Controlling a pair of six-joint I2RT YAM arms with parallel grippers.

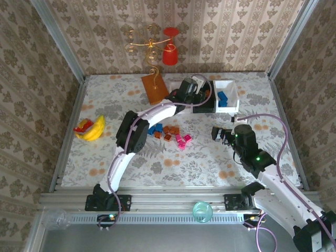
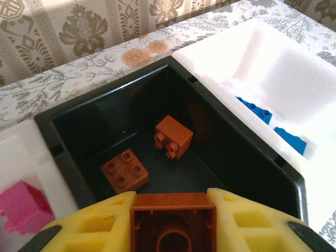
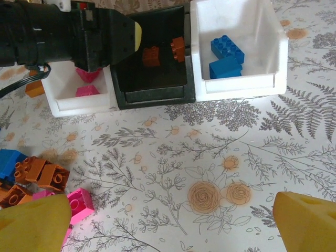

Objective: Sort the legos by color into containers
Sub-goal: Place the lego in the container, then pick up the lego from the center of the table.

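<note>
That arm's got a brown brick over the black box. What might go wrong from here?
The brown brick in the left gripper hangs near the black bin's edge, next to the white bin holding pink ones. Dropped here, it may bounce off the two bricks inside and land there.

The open right gripper faces the loose pile beside the left arm, so reaching in might bump it.

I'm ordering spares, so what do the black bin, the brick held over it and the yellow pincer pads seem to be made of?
The black bin looks like hard moulded plastic with a semi-gloss finish, since its walls show soft reflections. The held brick looks like rigid orange-brown plastic, smooth, with crisp moulded edges. The pincer pads are matte with open cells, perhaps foam or a rubbery print. I cannot tell which.
</note>
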